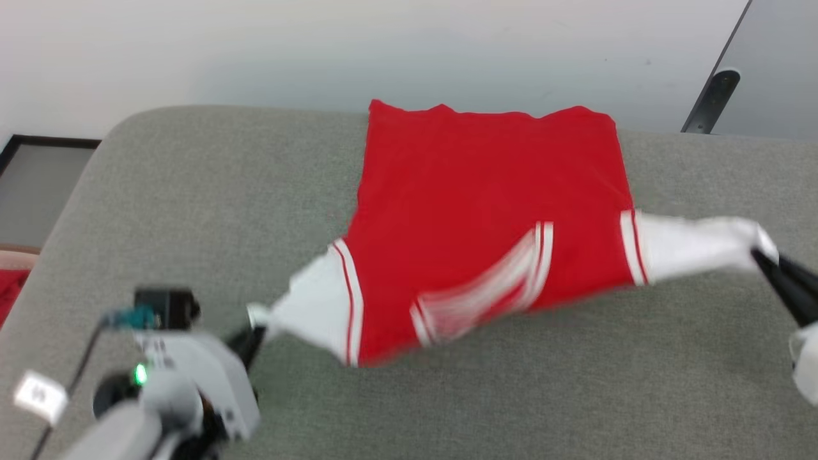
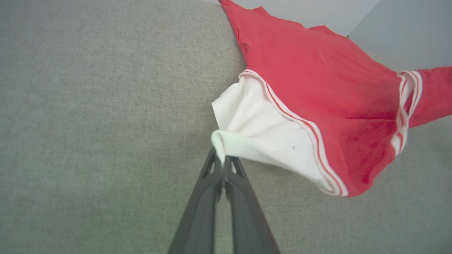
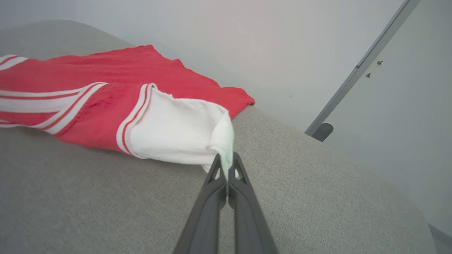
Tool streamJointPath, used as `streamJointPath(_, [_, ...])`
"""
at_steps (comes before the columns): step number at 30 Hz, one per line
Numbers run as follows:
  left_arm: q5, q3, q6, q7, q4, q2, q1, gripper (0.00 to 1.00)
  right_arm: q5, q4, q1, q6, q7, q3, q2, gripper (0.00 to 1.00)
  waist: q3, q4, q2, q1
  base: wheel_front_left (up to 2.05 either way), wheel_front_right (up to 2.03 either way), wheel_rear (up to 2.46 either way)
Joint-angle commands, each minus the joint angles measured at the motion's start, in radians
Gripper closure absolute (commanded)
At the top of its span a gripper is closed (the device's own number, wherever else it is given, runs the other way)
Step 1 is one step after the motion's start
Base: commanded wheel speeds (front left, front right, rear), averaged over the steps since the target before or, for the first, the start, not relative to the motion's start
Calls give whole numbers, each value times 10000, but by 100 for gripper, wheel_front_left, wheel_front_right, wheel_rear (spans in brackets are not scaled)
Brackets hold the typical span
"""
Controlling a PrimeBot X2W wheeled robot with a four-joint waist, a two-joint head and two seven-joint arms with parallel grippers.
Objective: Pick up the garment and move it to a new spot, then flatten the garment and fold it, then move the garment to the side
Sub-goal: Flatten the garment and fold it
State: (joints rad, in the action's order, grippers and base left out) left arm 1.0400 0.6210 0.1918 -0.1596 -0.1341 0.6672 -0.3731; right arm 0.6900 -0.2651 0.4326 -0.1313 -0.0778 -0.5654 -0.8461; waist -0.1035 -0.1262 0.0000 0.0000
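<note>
Garment is clamped by your left gripper at eight o'clock and right gripper at three; spread it evenly, lower flat.

Smearing into motion blur along the near striped edge of the garment in the head view. Running off that view's right edge just behind the right pincer. Hiding a pinch of white sleeve between the closed fingers of the left pincer. Cropping the garment's red body at both wrist views' edges.
</note>
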Motion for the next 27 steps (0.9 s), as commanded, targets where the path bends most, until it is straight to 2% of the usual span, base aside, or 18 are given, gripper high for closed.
streamJointPath(1, [125, -38, 487, -136, 780, 274, 664, 100, 133, 223, -485, 10, 148, 206, -182, 100, -22, -16, 0, 0, 0, 0, 0])
streamJointPath(6, [482, 6, 1474, -313, 2557, 580, 2140, 100, 188, 1012, -1756, 10, 605, 557, -450, 100, -43, -31, 0, 0, 0, 0, 0])
streamJointPath(11, [679, -36, 1996, -216, 3251, 743, 3048, 100, 383, 1573, -2990, 10, 1028, 1125, -374, 100, -94, -27, 0, 0, 0, 0, 0])
streamJointPath(19, [717, -92, 2332, -33, 3386, 776, 3572, 100, 429, 1968, -4533, 10, 1708, 2162, -87, 100, -223, 25, 0, 0, 0, 0, 0])
streamJointPath(27, [699, -68, 2197, 110, 3143, 537, 3342, 100, 432, 2193, -5082, 10, 2705, 2933, 361, 100, -434, 93, 0, 0, 0, 0, 0])
